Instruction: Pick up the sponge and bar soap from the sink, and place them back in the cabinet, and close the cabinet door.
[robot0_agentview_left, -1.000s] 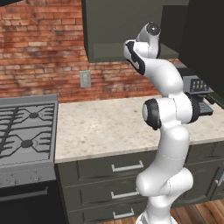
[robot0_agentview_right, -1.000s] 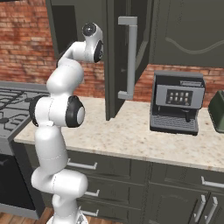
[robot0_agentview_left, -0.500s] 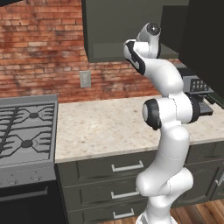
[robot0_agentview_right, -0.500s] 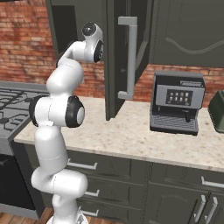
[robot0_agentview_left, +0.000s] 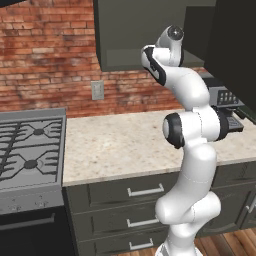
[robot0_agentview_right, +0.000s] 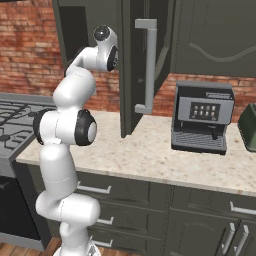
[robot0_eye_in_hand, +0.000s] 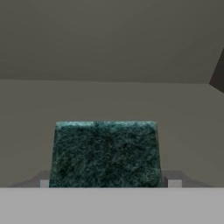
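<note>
Tool (robot0_eye_in_hand: 105, 183) inside cabinet (robot0_eye_in_hand: 109, 52), astride sponge (robot0_eye_in_hand: 104, 153)

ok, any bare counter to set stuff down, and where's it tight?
Free: the counter between the stove and the arm, and the front strip before the coffee machine. Tight: beside the open cabinet door, and on the cabinet shelf around the sponge at the tool.

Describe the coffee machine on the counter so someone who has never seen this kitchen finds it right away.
Start at the speckled beige counter under the dark wall cabinets. Right of the open cabinet door with its long silver handle stands the coffee machine, against the brick wall. It is the boxy black-and-grey appliance with a small button panel on its front.
</note>
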